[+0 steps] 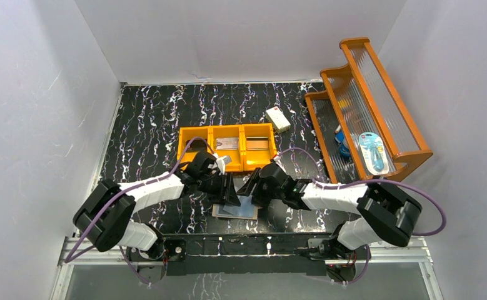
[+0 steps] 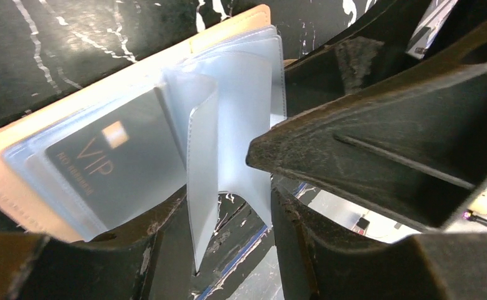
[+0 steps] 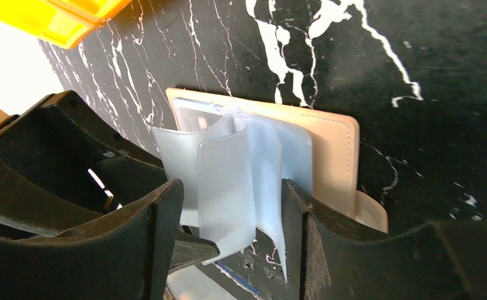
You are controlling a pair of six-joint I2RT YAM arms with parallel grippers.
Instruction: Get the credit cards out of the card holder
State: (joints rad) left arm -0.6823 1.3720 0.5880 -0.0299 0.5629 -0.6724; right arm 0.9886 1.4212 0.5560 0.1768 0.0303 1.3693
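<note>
The card holder (image 1: 237, 211) lies open on the black marbled table near the front edge, peach cover down. Its pale blue-grey sleeves (image 2: 240, 94) stand up like pages. A black credit card (image 2: 103, 165) marked VIP sits inside one sleeve. My left gripper (image 1: 228, 190) (image 2: 228, 219) is open, with loose sleeve leaves between its fingers. My right gripper (image 1: 253, 187) (image 3: 231, 194) comes from the opposite side. It is open around the same sleeves of the card holder (image 3: 328, 150), and one right-gripper finger (image 2: 384, 144) fills the left wrist view's upper right.
An orange three-compartment bin (image 1: 226, 145) stands just behind the grippers. A white box (image 1: 278, 119) lies farther back. An orange wooden rack (image 1: 366, 106) with blue items takes up the right side. White walls close in the table.
</note>
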